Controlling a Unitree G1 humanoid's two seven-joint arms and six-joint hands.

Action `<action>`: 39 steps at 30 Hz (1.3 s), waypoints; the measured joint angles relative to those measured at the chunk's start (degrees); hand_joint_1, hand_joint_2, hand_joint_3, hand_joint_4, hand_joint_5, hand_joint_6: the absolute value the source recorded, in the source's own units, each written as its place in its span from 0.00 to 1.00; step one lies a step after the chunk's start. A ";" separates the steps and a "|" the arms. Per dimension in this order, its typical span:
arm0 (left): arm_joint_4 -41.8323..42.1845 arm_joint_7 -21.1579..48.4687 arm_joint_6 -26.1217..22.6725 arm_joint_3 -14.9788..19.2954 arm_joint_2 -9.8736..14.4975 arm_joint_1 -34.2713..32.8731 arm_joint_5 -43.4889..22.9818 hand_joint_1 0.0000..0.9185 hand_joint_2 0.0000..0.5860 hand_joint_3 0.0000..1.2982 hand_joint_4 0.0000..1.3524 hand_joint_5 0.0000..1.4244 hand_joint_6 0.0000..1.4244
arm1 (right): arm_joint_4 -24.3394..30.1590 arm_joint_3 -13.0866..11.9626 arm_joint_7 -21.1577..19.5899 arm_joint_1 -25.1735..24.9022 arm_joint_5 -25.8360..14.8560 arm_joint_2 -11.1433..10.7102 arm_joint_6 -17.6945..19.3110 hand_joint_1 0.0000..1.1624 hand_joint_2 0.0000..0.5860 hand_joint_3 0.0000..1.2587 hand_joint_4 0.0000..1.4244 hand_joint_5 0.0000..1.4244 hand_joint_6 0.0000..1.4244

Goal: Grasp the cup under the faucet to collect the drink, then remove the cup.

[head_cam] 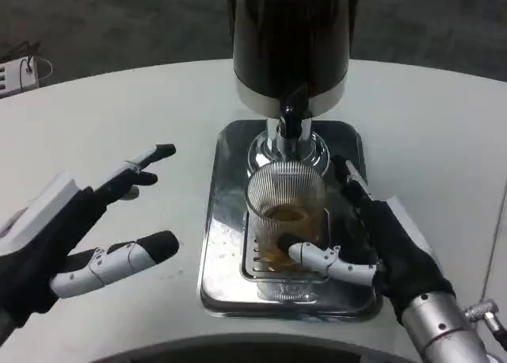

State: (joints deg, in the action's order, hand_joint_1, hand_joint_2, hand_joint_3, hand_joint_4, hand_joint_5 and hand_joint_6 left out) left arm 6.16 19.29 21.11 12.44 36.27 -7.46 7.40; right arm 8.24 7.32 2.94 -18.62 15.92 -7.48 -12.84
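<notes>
Head view looks down on a white table (119, 117). At the far left edge lies a small white device (17, 76), cut off by the frame. Nearer on the left, the left hand (75, 236) hovers above the table with its fingers (135, 254) spread apart and holding nothing, well apart from the tray. At centre sits a shiny metal drip tray (226, 276), with a slotted grate under the cup. A ribbed clear glass cup (287, 212) stands upright on that grate, directly below the faucet (291, 121) of a dark drink dispenser (290, 38) that rises at the far side of the tray. Amber drink fills the lower part of the cup; whether liquid is running from the faucet is hard to tell. On the right, the right hand (388, 252) is open around the cup, one finger (321, 258) crossing its near side and others reaching behind its right wall.
</notes>
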 measured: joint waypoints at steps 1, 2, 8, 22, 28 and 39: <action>0.01 0.02 -0.27 0.00 0.07 0.29 0.11 0.00 0.12 0.09 0.05 0.12 0.16 | -0.15 0.01 0.00 -0.20 0.01 0.03 0.18 0.71 0.36 0.00 0.00 0.00 0.01; 0.05 0.10 -0.60 -0.01 0.18 0.58 0.18 0.00 0.12 0.09 0.05 0.12 0.16 | -0.32 0.03 -0.01 -0.31 0.02 0.08 0.45 0.71 0.36 0.00 0.00 0.00 0.01; 1.05 0.63 -1.83 -0.04 1.00 2.41 0.51 0.00 0.12 0.09 0.05 0.12 0.16 | -1.09 0.14 -0.19 -0.39 0.04 0.43 0.94 0.72 0.35 0.00 0.00 0.00 0.01; 1.54 2.25 -4.61 -2.10 1.83 2.98 3.30 0.00 0.12 0.08 0.03 0.10 0.14 | -3.28 0.85 -0.93 -1.62 0.01 2.01 2.43 0.72 0.35 0.00 0.00 0.00 0.01; 6.59 2.93 -5.99 -4.82 2.01 3.69 7.30 0.00 0.12 0.06 0.01 0.07 0.12 | -3.44 0.90 -0.93 -1.66 -0.03 2.45 2.78 0.72 0.36 0.00 0.00 0.00 0.01; 15.90 2.96 -9.23 -4.53 1.94 9.74 10.36 0.00 0.13 0.05 0.00 0.06 0.11 | -3.40 0.80 -0.96 -1.66 -0.58 2.48 3.66 0.72 0.36 0.00 0.00 0.00 0.01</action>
State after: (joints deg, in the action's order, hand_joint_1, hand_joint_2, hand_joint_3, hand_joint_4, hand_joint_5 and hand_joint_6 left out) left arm 22.07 22.25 11.88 7.91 38.21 2.28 17.76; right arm 4.84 8.12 1.98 -20.28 15.34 -5.01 -9.18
